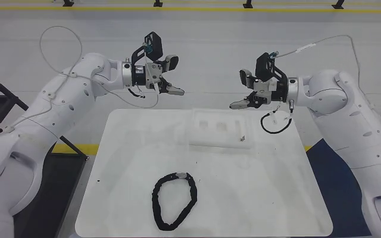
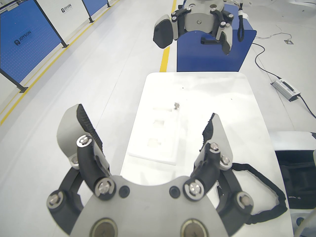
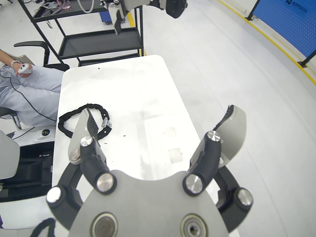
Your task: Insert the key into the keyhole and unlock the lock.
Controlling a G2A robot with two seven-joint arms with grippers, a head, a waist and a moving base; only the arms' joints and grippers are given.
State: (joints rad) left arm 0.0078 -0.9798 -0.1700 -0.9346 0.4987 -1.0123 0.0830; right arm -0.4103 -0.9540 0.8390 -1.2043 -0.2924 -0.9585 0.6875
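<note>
Over the table's far edge I see both arms hanging clear of everything; the left gripper has its fingers spread wide and holds nothing; the right gripper is likewise spread and bare, facing the left one. The key lies on the right part of the white foam tray; the black chain lock lies looped nearer me, well apart from the key.
</note>
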